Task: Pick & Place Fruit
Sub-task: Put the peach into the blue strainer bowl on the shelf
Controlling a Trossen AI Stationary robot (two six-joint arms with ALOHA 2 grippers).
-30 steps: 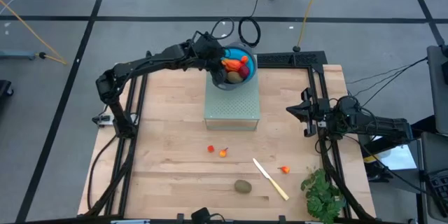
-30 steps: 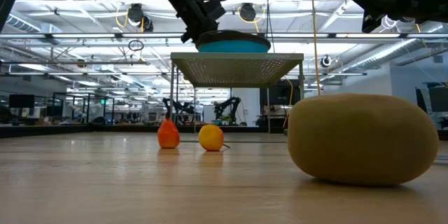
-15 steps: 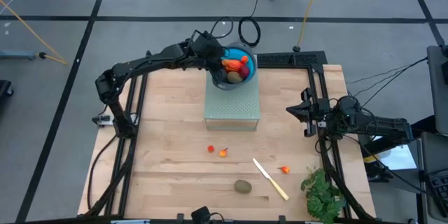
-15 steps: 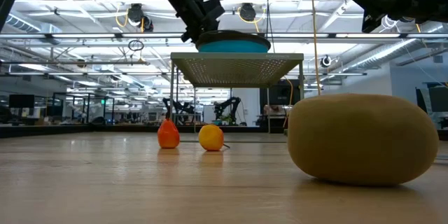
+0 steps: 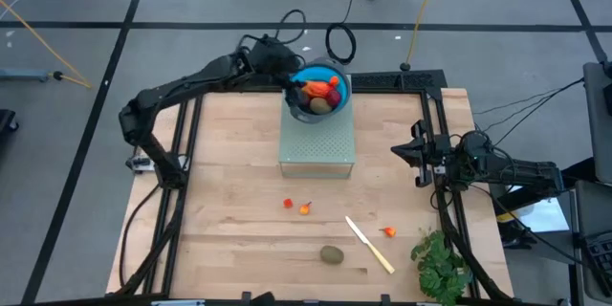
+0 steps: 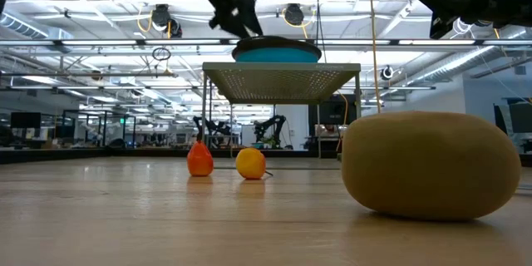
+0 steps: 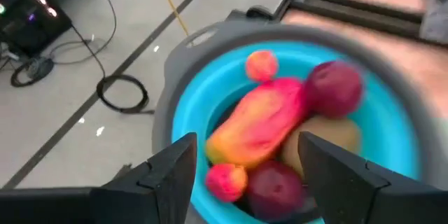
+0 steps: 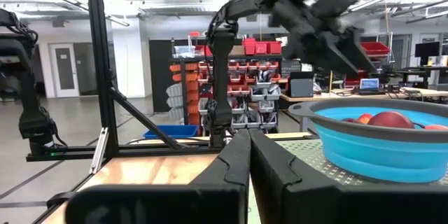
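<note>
High view: the left gripper (image 5: 278, 65) hangs just beside the blue bowl (image 5: 337, 80) on the grey stand (image 5: 317, 148), fingers (image 7: 168, 175) apart and empty. The bowl holds an orange oval fruit (image 7: 260, 121), dark red balls (image 7: 334, 87) and a kiwi (image 7: 323, 136). Another kiwi (image 5: 332, 254) and small orange bits (image 5: 305, 208) lie on the table (image 5: 229, 153). The right gripper (image 5: 406, 153) waits at the right edge, fingers together.

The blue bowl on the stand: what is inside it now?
In the blue bowl lie a long red-orange fruit, two dark red balls, two small orange-red pieces and a brown kiwi-like fruit, partly covered. The bowl's bottom is hidden under them.
</note>
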